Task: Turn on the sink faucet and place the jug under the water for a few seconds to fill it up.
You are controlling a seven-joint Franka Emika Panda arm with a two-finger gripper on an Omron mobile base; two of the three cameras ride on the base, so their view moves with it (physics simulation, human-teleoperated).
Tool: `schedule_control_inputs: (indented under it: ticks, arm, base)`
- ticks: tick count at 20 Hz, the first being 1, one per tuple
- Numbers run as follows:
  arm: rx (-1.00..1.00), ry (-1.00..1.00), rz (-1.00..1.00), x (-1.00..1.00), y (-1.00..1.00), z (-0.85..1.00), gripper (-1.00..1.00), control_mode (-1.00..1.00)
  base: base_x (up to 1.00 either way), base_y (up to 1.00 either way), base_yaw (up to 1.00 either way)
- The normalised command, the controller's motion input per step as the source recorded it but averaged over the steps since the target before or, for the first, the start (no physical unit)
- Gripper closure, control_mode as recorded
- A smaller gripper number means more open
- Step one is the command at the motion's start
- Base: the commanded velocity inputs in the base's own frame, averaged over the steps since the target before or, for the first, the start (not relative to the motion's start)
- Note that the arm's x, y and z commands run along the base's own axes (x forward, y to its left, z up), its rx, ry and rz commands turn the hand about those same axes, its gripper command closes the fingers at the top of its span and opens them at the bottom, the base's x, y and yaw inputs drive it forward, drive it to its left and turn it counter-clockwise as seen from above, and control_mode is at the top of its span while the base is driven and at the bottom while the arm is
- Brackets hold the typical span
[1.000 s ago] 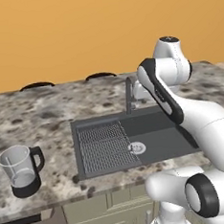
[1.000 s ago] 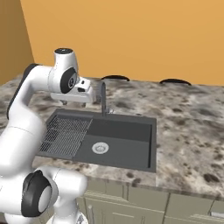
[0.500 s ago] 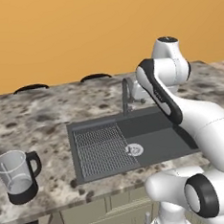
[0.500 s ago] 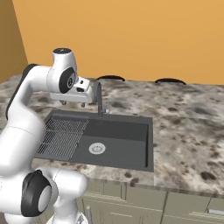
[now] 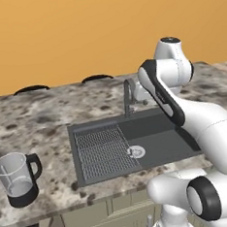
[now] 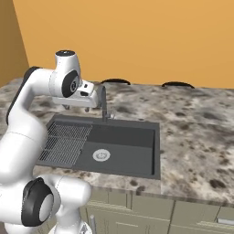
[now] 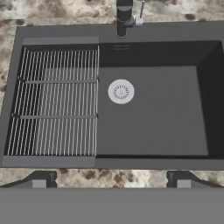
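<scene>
Faucet step pending: slim dark grey arched metal faucet (image 5: 128, 95) dry; end effector (image 7: 111, 178) beside it, fingers apart, empty. Next: reach faucet handle.

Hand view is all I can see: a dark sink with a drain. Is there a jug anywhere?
Observer: Yes. A clear jug with a black handle stands upright on the stone counter, left of the sink and apart from it.
Operator: Anything in it?
Observer: It looks empty.
Operator: I only see the faucet's foot. What's above?
Observer: The faucet is a slim dark spout, bent over at the top, close beside the robot's arm.
</scene>
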Motion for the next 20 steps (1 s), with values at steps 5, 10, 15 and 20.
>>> schedule_control_inputs:
  ticks: [5,10,15,20]
  arm:
    - [0.0,0.0,0.0,0.0,0.0,0.0,-1.0,1.0]
    - [0.0,0.0,0.0,0.02,-0.02,0.0,-1.0,-1.0]
    - [0.14,-0.22,0.29,0.73,-0.73,-0.11,-1.0,-1.0]
    - [0.2,-0.46,0.42,0.84,-0.95,-0.37,-1.0,-1.0]
  base:
    - [0.21,-0.04,0.04]
    - [0.03,-0.02,0.01]
    - [0.0,0.0,0.0]
    - [0.0,0.0,0.0]
